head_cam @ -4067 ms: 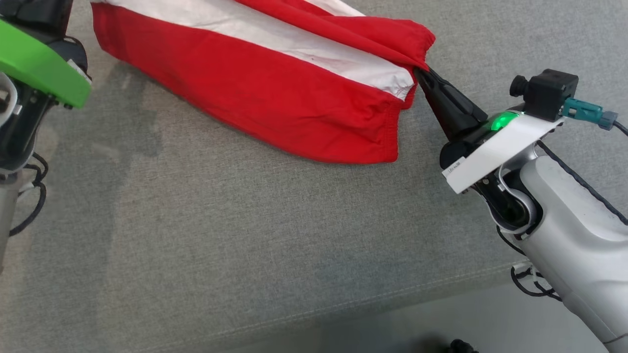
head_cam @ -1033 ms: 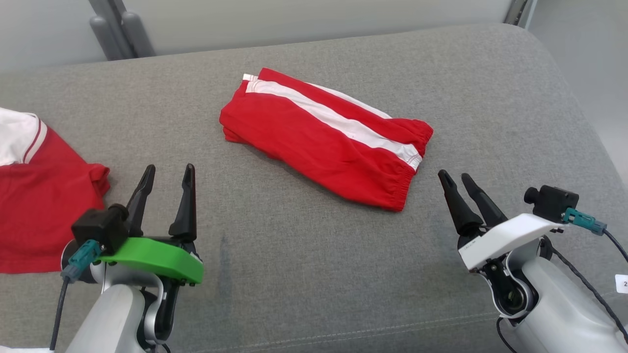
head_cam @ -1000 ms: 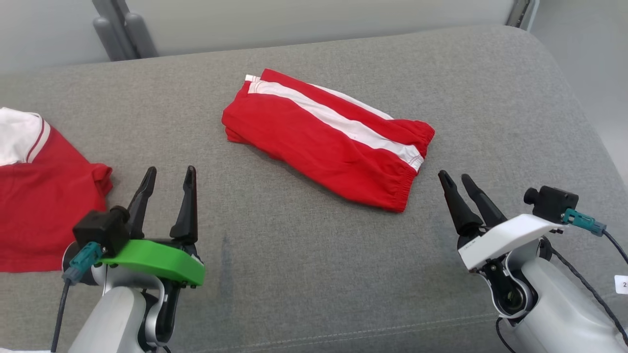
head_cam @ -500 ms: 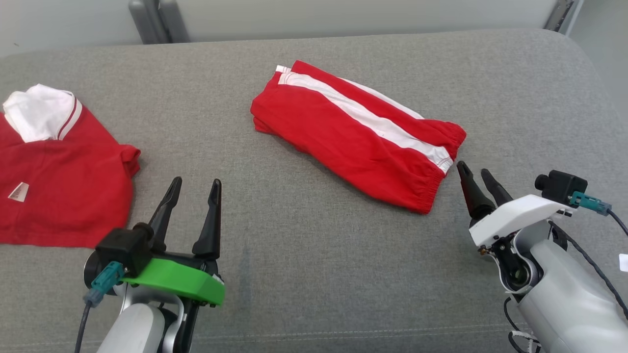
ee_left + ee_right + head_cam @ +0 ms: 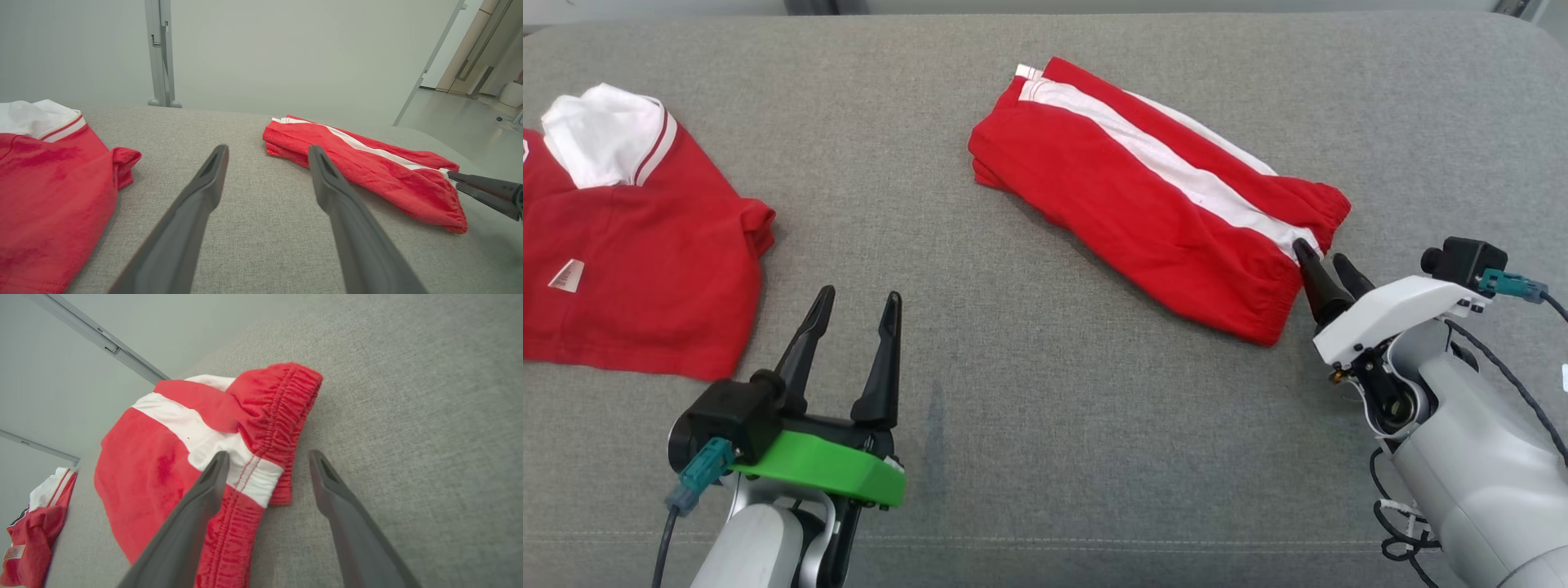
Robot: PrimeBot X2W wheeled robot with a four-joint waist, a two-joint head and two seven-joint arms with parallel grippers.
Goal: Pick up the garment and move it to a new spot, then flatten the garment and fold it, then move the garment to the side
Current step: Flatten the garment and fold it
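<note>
Red cloth: folded shorts (image 5: pixel 1127 188), likely soft, light.
Hold: elastic waistband (image 5: pixel 1286 298).
Right gripper (image 5: pixel 1319 251): spread, empty.
Left gripper (image 5: pixel 860 292): spread, empty.

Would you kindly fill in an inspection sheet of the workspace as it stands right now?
Surface: grey fabric cushion, faint dark streak near the front.
Job's things: red shorts with white stripe, folded, lying flat right of centre.
Clutter: red shirt with white collar, spread at the left edge.
Grippers: left gripper open above bare cushion; right gripper open at the shorts' elastic waistband, one finger over the hem; contact unclear.
Cables: teal plugs at both wrist cameras; black cable looped under the right wrist.
Surroundings: pale wall, grey post, doorway beyond.
</note>
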